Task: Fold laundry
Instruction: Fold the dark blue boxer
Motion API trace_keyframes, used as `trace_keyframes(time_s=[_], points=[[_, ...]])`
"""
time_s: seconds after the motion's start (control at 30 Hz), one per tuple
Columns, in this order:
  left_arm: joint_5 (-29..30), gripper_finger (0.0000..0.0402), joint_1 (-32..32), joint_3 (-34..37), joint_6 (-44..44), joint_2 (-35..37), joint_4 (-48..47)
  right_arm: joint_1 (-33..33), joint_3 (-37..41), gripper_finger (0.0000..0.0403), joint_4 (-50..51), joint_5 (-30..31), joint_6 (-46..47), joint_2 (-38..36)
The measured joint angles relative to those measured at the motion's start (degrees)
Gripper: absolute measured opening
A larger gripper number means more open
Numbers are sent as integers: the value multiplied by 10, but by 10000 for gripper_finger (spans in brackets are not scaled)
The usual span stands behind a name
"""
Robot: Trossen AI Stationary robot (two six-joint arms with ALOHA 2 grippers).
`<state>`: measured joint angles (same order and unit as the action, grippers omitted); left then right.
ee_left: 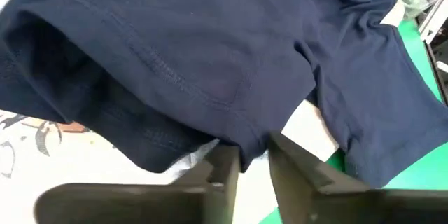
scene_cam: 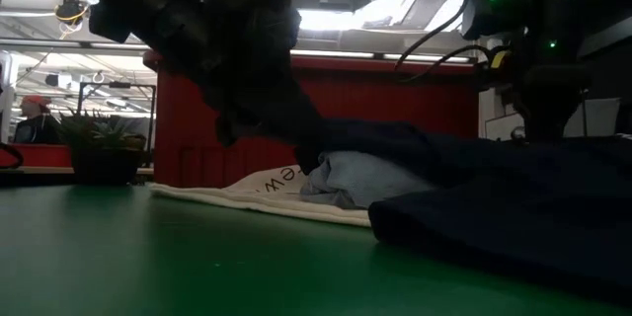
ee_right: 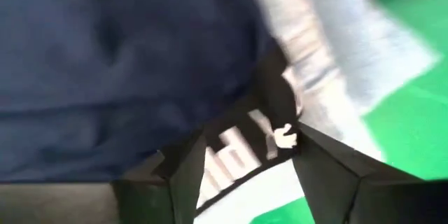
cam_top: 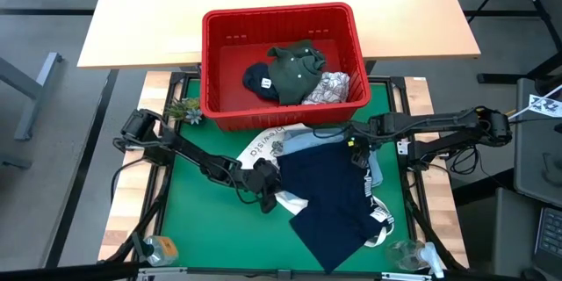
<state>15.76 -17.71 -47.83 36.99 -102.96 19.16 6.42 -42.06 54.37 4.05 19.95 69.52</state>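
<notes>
Left gripper (ee_left: 246, 155) fingers pinching navy garment (cam_top: 327, 195) hem.

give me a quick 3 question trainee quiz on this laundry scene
1. True or false: the red basket is empty.
2. Which garment lies spread on the green mat? A) navy garment B) olive garment C) white leaf-print garment
3. Fill in: the left pincer is at the navy garment's ____.

Key:
1. False. An olive garment, a dark blue one and a printed white one lie in it.
2. A, the navy garment.
3. Edge: in the left wrist view its hem lies between the fingers. The right pincer is at the opposite side.
</notes>
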Motion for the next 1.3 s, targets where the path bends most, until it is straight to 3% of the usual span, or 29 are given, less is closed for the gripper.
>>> trace_keyframes(time_s=[0.1, 0.2, 0.43, 0.53, 0.63, 0.77, 0.87, 1.0, 1.17, 1.3], points=[[-6, 11, -1, 0, 2, 3, -3, 0, 0, 178, 4, -40, 0, 0], [-30, 6, -3, 0, 4, 13, -5, 0, -7, 154, 31, -44, -3, 0], [-92, 2, -9, 0, 35, 20, -7, 0, -75, 124, 135, 74, -4, 0], [-106, 2, -13, 0, 46, 20, -12, 0, -103, 123, 150, 84, -3, 0], [-108, 2, -21, 0, 49, 20, -32, -1, -125, 122, 149, 34, -2, 0], [-107, 2, -29, 0, 49, 20, -44, -16, -135, 122, 132, -93, -2, 0], [-99, 2, -31, 0, 49, 20, -50, -62, -135, 122, 115, -116, 4, 0], [-88, 2, -31, 0, 49, 20, -50, -142, -135, 122, 92, -75, 48, 0], [-78, 2, -31, 0, 49, 20, -50, -234, -124, 122, 70, 26, 121, 0], [-76, 2, -31, 0, 49, 20, -50, -280, -90, 122, 47, 58, 172, 0]])
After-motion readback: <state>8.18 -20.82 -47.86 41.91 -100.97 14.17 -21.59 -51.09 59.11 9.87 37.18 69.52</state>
